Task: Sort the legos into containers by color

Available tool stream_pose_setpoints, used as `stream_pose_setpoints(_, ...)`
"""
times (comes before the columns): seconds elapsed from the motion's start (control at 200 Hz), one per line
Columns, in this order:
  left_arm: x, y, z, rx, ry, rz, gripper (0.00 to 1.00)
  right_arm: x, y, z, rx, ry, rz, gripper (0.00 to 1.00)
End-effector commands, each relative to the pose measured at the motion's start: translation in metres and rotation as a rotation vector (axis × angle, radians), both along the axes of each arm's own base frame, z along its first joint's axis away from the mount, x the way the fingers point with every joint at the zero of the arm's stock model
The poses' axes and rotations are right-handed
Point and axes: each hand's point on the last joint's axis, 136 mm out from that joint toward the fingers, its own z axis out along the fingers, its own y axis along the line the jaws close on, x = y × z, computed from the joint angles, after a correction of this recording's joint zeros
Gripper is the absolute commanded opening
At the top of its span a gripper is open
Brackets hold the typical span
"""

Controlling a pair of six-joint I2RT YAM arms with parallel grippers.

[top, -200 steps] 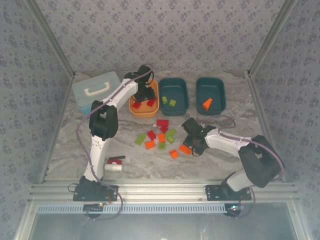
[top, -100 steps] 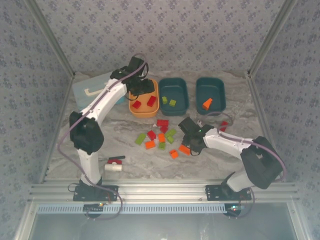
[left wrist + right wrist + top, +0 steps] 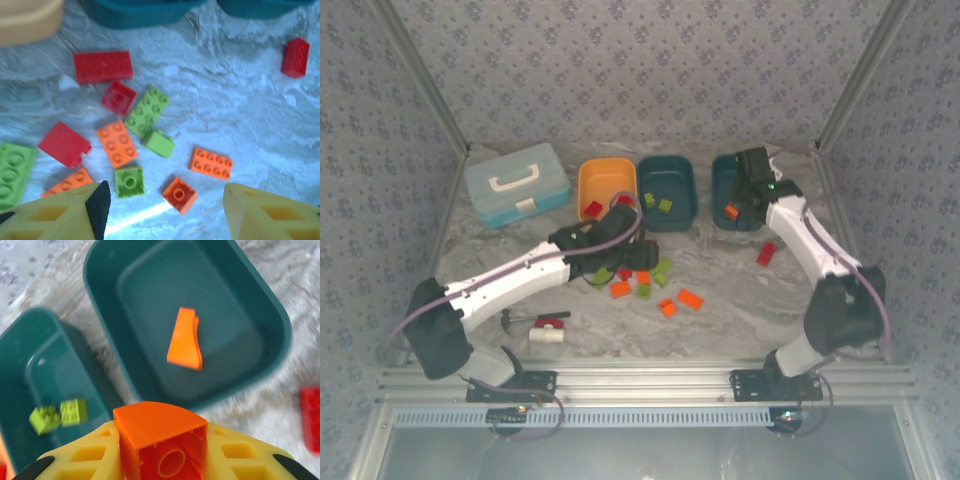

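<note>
Marbled table (image 3: 740,300) below, my right claw (image 3: 162,462) grips an orange brick (image 3: 160,430) over the far-right teal tub's (image 3: 150,285) near rim; I'd centre it, then release low. My left claw (image 3: 167,212) hangs spread above loose legos (image 3: 116,143).

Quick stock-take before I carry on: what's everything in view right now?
Orange tub: one, back row, holding two red bricks.
Middle tub: one, teal, holding two green bricks.
Right tub: one, teal, holding one orange piece.
Loose bricks: twelve, four each red, orange, green; mid-table, one red apart right.
Case: one, light blue, back left.
Tool: one, dark handle, beside a red item and a white cylinder, near left.
Left hand: open, over loose bricks.
Right hand: shut on orange brick, above right tub.
</note>
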Motion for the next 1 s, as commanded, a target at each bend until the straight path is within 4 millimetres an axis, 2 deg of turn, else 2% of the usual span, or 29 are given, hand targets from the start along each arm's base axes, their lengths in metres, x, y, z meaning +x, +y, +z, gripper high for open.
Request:
stream_pose_setpoints(0.0,-0.008,-0.014,0.019,-0.095,-0.093,0.039,0.64,0.043,-0.005,-0.022,-0.007,0.038,0.064,0.21)
stream_pose_setpoints(0.095,-0.03,-0.023,0.012,-0.07,-0.102,0.0,0.65,0.074,-0.01,-0.038,0.018,0.048,0.067,0.22)
stream_pose_setpoints(0.205,-0.046,-0.029,0.002,-0.036,-0.1,-0.028,0.65,0.103,-0.014,-0.058,0.019,0.091,0.08,0.22)
stream_pose_setpoints(0.315,-0.05,-0.031,0.0,-0.032,-0.102,-0.034,0.65,0.113,-0.018,-0.09,0.036,0.174,0.085,0.22)
stream_pose_setpoints(0.355,-0.05,-0.031,0.001,-0.036,-0.104,-0.035,0.66,0.118,-0.019,-0.096,0.038,0.179,0.087,0.23)
stream_pose_setpoints(0.445,-0.05,-0.032,0.005,-0.041,-0.115,-0.041,0.65,0.123,-0.021,-0.104,0.04,0.189,0.092,0.32)
stream_pose_setpoints(0.57,-0.048,-0.031,0.007,-0.036,-0.123,-0.036,0.65,0.123,-0.02,-0.112,0.045,0.229,0.093,0.41)
stream_pose_setpoints(0.695,-0.047,-0.027,0.013,-0.043,-0.135,-0.023,0.65,0.12,-0.024,-0.097,0.027,0.217,0.084,0.54)
stream_pose_setpoints(0.789,-0.046,-0.023,0.024,-0.054,-0.152,-0.014,0.67,0.116,-0.025,-0.066,0.002,0.159,0.098,0.6)
stream_pose_setpoints(0.859,-0.044,-0.019,0.03,-0.06,-0.162,-0.005,0.69,0.111,-0.027,-0.038,-0.01,0.102,0.113,0.7)
stream_pose_setpoints(0.929,-0.04,-0.012,0.034,-0.065,-0.162,0.012,0.7,0.1,-0.032,-0.015,-0.026,0.087,0.103,0.7)
stream_pose_setpoints(0.994,-0.035,-0.001,0.04,-0.078,-0.169,0.036,0.7,0.079,-0.04,0.002,-0.034,0.072,0.082,0.64)
